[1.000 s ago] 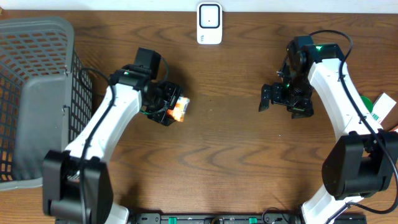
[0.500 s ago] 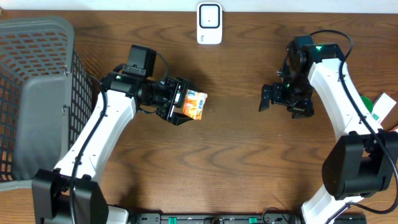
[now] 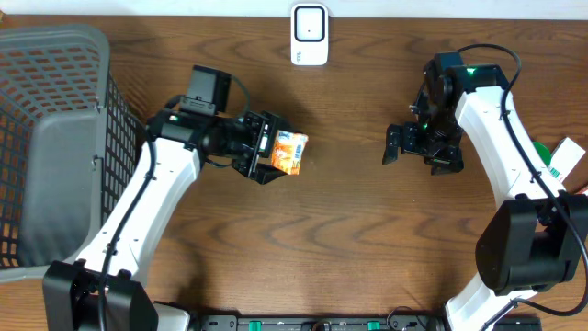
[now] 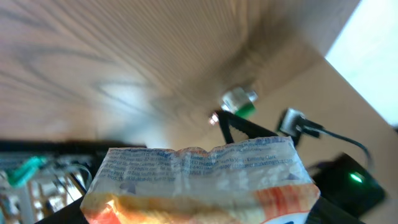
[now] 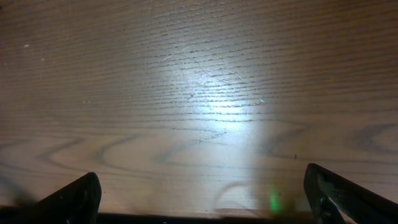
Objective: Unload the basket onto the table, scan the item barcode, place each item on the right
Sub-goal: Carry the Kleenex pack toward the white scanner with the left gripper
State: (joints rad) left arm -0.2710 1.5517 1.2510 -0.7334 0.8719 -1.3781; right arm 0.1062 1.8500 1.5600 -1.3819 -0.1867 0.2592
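the step in hand looked like the carry to the reader: the left hand (image 3: 273,155) was pinching an orange and white snack packet (image 3: 291,153) by one end, lifted off the tabletop (image 3: 312,239) a little left of centre. from the left wrist the packet (image 4: 199,177) filled the lower part of the view, its crimped clear edge pointing away from the camera, with fine print on it but no barcode that i could make out. the white scanner (image 3: 310,35) stood at the far edge of the tabletop, well apart from the packet and slightly to its right.

the right hand (image 3: 393,145) hung over bare wood on the right side, fingers (image 5: 73,198) spread wide and holding nothing.

the next move, as i judged it, called for bringing the packet up to the scanner's face and turning it so the barcode side met the window; which side carried the code could not be told, so a wrist roll might be needed.

the grey basket (image 3: 55,51) sat at the far left, just beside the left arm; nothing showed inside it from overhead, though its near part was hard to read.
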